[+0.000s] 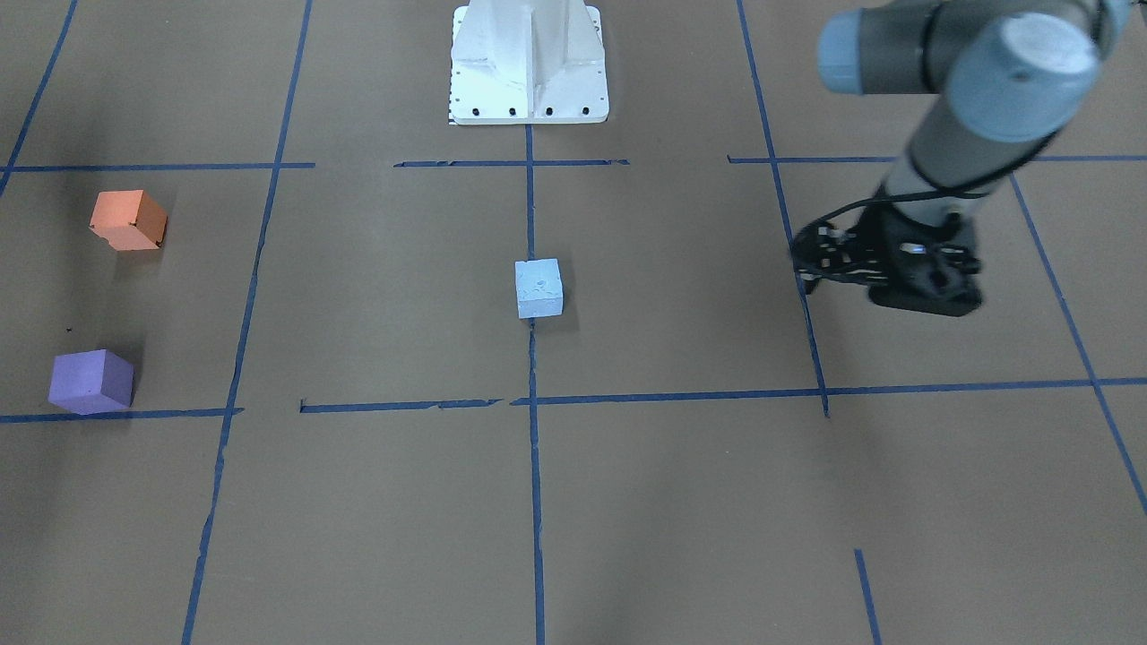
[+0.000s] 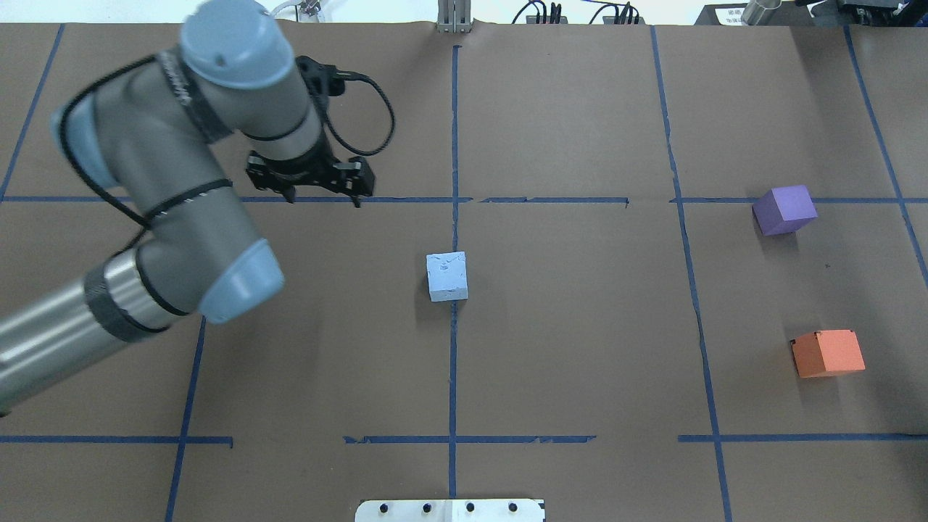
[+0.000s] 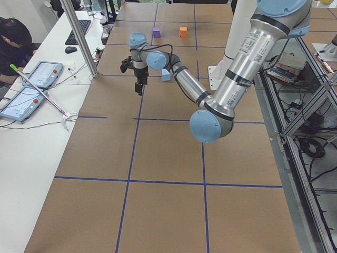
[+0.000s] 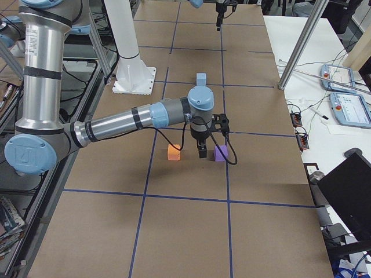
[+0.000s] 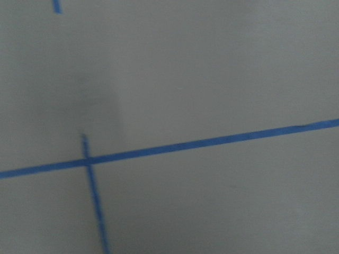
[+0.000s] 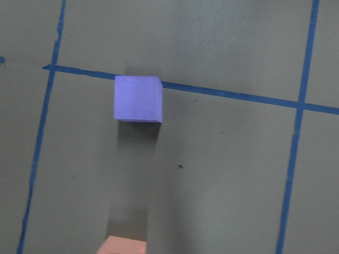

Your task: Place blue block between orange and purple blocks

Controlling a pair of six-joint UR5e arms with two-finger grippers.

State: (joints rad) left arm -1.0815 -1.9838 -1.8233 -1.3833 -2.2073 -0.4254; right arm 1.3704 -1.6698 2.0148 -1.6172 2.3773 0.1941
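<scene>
The blue block (image 2: 447,276) sits on the centre tape line, also in the front view (image 1: 539,288). The purple block (image 2: 784,209) and the orange block (image 2: 827,353) stand apart at the table's right side, with bare paper between them. My left gripper (image 2: 322,197) hangs open and empty to the left of and beyond the blue block, apart from it; it also shows in the front view (image 1: 883,291). My right gripper (image 4: 201,152) shows only in the exterior right view, over the gap between orange and purple; it is empty, but I cannot tell whether it is open or closed. Its wrist view shows the purple block (image 6: 137,98) and the orange block's edge (image 6: 126,246).
Brown paper with blue tape lines (image 2: 455,145) covers the table. The robot's white base (image 1: 530,63) stands at the robot's side. The left wrist view shows only blurred paper and tape lines (image 5: 212,142). Operator tablets (image 3: 31,84) lie on a side bench.
</scene>
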